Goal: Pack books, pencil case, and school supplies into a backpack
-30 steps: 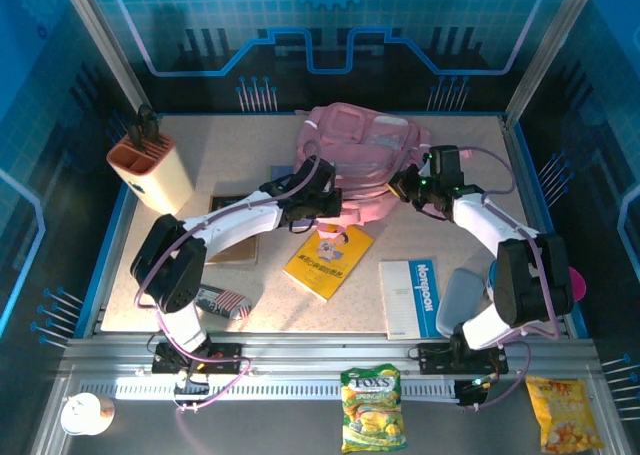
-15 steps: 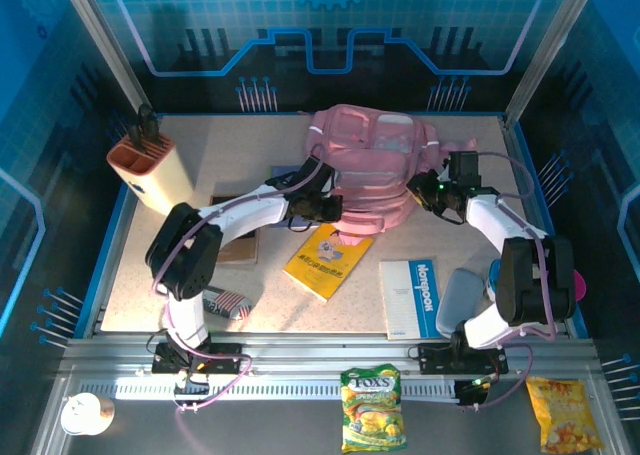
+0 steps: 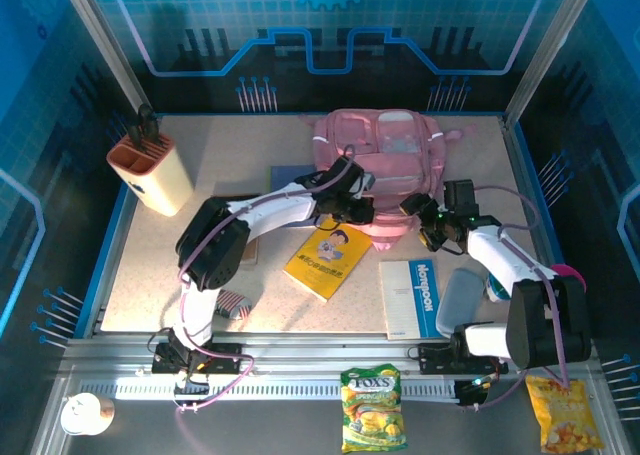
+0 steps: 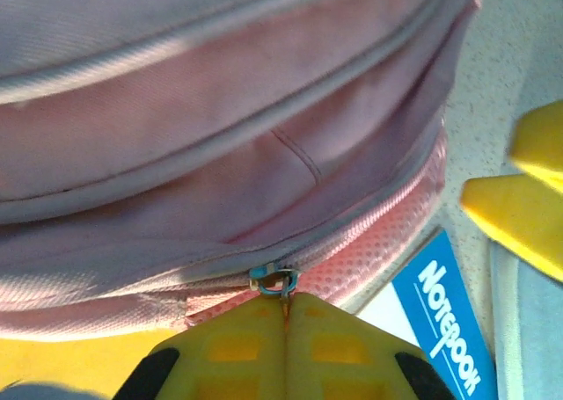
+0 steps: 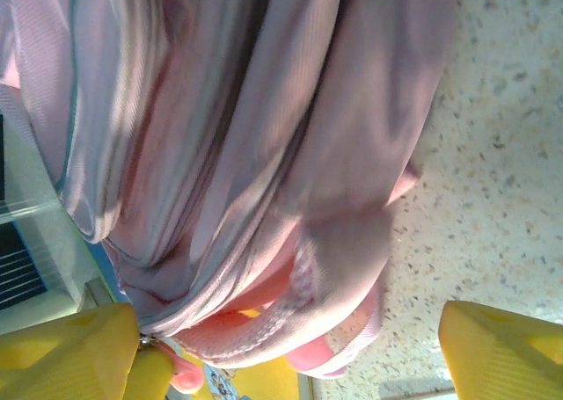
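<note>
Zipper grip: clamps left gripper [image 4: 283, 316] shut on small metal zipper pull [image 4: 274, 281] of large pink fabric backpack [image 4: 220, 110]; holds right gripper [image 3: 423, 219] wide open, empty, at backpack's near-right edge.

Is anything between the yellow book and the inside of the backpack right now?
Yes: the backpack zip looks closed where it shows. The left gripper is shut on the zipper pull at the bag's near edge, beside the yellow book.

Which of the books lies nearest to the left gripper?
The yellow book with the cartoon figure, close by the left gripper; the white notebook with the blue band lies farther off, to the right.
</note>
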